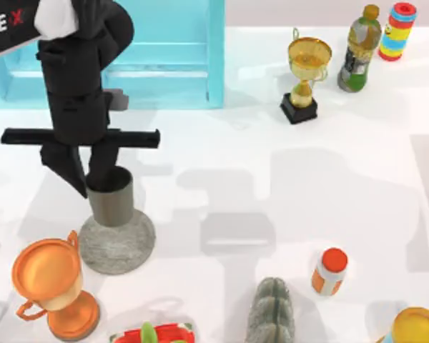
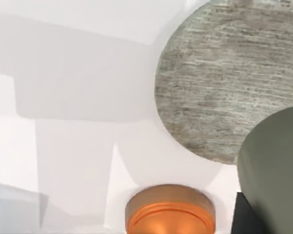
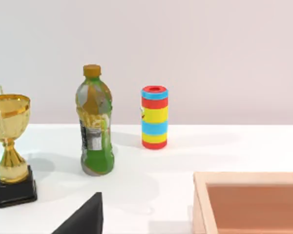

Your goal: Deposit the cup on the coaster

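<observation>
Orange trophy (image 1: 51,287) is seen nearest, at near left. Just right of it and slightly farther, the coaster (image 1: 117,244) lies flat on the table (image 1: 222,186), and the cup (image 1: 111,197) is held upright above its far part. Left gripper (image 1: 93,182) is positioned at the cup's rim, jaws narrowed on the cup wall. Farther right, gold trophy (image 1: 304,75), bottle (image 1: 360,50) and striped cylinder (image 1: 397,31) are placed at the far edge.

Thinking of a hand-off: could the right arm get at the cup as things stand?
Probably not. The cup is held above the coaster at the table's left, with the left gripper right over it. The right wrist view faces the gold trophy and bottle, at the far right.
</observation>
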Controlling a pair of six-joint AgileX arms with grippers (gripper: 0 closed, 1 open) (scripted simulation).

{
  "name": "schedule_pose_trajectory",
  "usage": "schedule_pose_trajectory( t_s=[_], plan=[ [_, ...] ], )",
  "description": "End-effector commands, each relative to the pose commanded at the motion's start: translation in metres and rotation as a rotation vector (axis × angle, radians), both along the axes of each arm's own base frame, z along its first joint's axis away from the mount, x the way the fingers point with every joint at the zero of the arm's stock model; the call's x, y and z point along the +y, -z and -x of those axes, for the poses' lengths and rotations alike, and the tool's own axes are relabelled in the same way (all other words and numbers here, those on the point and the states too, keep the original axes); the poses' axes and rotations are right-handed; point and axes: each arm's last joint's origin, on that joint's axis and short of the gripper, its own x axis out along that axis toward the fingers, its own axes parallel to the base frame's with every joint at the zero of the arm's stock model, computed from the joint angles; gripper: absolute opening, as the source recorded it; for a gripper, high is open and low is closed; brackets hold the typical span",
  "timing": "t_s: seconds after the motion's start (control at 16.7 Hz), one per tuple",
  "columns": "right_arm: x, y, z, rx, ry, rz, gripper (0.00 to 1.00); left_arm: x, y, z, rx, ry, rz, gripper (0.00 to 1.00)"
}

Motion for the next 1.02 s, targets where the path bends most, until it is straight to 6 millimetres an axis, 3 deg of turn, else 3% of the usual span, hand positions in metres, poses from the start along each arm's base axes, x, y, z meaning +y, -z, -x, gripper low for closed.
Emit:
schedule_pose_trajectory(
  t_s=[0.42, 0.72, 1.02],
  plan=[
    [0.000, 0.000, 0.000, 0.000, 0.000, 0.000, 1.00, -0.002, 0.050, 0.010, -0.001, -0.003, 0.001, 0.00],
    [0.000, 0.000, 0.000, 0.000, 0.000, 0.000, 1.00, -0.003, 0.054, 0.010, 0.003, -0.004, -0.001, 0.00],
    [0.000, 0.000, 0.000, 0.000, 0.000, 0.000, 1.00, -0.003, 0.054, 0.010, 0.003, -0.004, -0.001, 0.38]
  ],
)
